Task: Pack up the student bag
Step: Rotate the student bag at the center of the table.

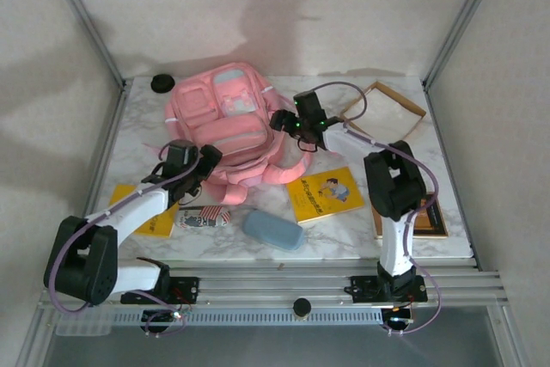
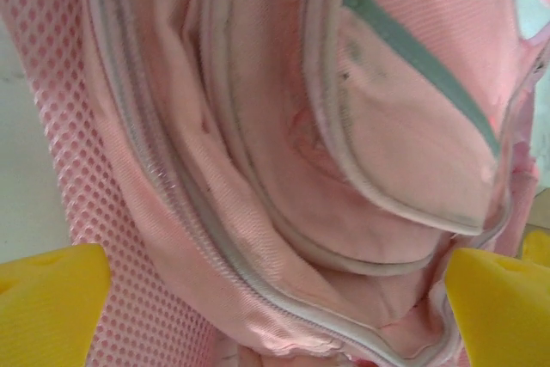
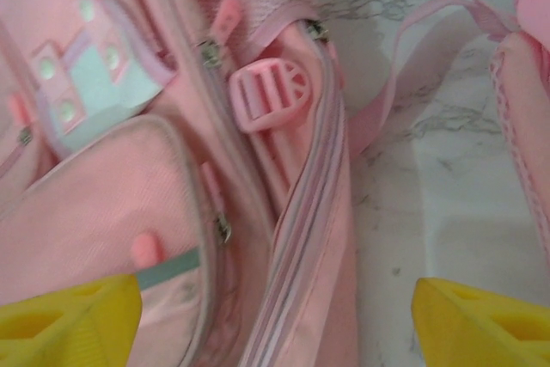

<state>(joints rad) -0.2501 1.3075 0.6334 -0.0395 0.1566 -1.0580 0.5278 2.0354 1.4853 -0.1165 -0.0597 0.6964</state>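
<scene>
Mid-frame, left gripper (image 1: 199, 163) and right gripper (image 1: 290, 123) both gape wide, empty, at the student bag (image 1: 228, 122); best pinch the zip pull (image 3: 225, 19) squarely, fabric held taut.

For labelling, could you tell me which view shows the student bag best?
Top external: the whole student bag lies in frame. Left wrist gives a close-up of its zip seams, right wrist its zip pulls.
</scene>
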